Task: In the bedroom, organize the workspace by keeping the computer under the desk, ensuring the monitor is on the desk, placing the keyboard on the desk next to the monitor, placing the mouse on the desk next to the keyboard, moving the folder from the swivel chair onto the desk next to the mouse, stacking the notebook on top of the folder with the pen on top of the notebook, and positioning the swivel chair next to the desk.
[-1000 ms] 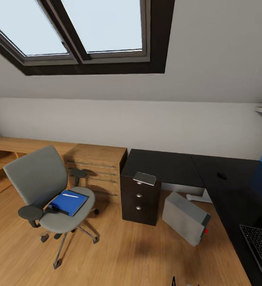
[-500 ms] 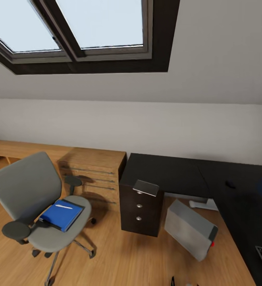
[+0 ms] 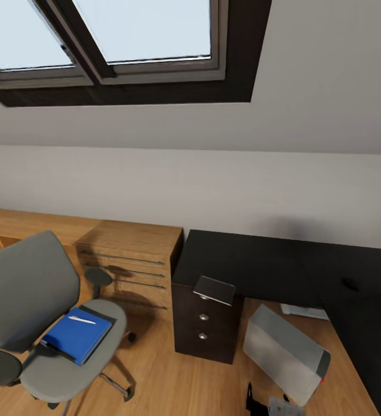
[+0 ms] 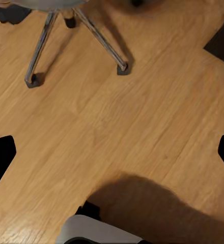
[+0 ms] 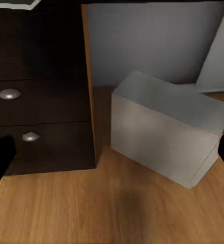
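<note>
Our left gripper [image 4: 112,152] looks down at bare plank floor, dark fingertips at the frame's two sides, well apart, holding nothing; the right gripper [image 5: 112,157] is likewise spread and empty, facing the computer [image 5: 165,134] beside the drawer unit [image 5: 38,86]; in the head view the swivel chair [image 3: 37,323] sits lower left with the folder [image 3: 77,335] on its seat and the pen [image 3: 82,319] on top; the notebook [image 3: 215,289] lies on the drawer unit at the desk [image 3: 254,263]; the mouse [image 3: 350,283] is at right. Risks, we judge: nudging the casters rolls the chair away; tilting the folder sheds the pen.
</note>
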You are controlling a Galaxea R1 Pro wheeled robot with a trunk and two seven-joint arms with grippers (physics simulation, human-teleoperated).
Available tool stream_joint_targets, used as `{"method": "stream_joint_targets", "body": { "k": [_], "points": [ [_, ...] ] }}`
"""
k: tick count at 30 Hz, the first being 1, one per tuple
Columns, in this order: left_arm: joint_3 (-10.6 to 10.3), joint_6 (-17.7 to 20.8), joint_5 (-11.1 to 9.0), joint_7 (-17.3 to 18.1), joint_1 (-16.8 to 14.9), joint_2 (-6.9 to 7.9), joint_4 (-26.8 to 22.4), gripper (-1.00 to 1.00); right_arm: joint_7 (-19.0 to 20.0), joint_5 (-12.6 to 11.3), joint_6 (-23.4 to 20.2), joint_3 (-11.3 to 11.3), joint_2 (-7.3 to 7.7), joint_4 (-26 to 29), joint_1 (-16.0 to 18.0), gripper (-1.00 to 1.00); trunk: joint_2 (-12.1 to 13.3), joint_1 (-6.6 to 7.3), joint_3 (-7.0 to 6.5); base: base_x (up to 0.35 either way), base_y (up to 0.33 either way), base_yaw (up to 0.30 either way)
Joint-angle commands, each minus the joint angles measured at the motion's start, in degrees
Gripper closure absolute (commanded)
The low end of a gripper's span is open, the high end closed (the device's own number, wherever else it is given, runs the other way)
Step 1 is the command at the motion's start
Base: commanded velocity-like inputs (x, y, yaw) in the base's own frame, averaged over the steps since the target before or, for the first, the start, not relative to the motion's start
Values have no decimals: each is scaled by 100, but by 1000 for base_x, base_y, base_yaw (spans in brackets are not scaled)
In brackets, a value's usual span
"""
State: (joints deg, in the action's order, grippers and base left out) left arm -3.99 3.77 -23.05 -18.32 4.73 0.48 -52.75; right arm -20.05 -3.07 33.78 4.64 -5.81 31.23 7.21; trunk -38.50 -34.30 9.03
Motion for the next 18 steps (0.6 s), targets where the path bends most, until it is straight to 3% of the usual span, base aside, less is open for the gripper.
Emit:
{"method": "stream_joint_targets", "body": {
  "k": [1,2,4,5,6,9,13,16,18],
  "points": [
    [-463,113,-33,-84,2,-5,-1226,-100,-78,-60,-856,24,0,1326,1,-100,-6,-5,9,334,0,0],
    [-677,307,-33,-141,2,-6,-1826,-100,-93,-61,-1595,2,6,2013,0,-100,-6,-5,9,334,0,0],
    [-916,977,-37,-382,2,-36,-2538,-100,-120,-62,-2668,-61,14,3022,0,-100,-6,-5,9,334,0,0],
    [-1032,1595,-40,-676,2,-165,-3041,-100,-131,-62,-3521,-147,20,3797,0,-100,-6,-5,9,334,0,0],
    [-1068,1871,-38,-846,2,-335,-3325,-100,-134,-62,-4112,-228,23,4305,4,-100,-6,-5,9,334,0,0],
    [-1089,2063,-35,-957,-4,-487,-3602,-100,-134,-62,-4865,-321,26,4945,32,-100,-6,-5,9,334,0,0],
    [-1101,2182,-33,-1011,-144,-571,-3789,-100,-138,-62,-5994,-396,27,5640,265,-100,-6,-5,9,334,0,0],
    [-1087,2199,-38,-1020,-191,-586,-3818,-100,-121,-61,-6506,-476,27,5685,444,-100,-6,-5,9,274,0,0],
    [-1071,2199,-33,-1023,-207,-584,-3814,-100,-81,-62,-6662,-726,38,5389,541,-100,-6,-5,9,117,0,0]
  ]
}}
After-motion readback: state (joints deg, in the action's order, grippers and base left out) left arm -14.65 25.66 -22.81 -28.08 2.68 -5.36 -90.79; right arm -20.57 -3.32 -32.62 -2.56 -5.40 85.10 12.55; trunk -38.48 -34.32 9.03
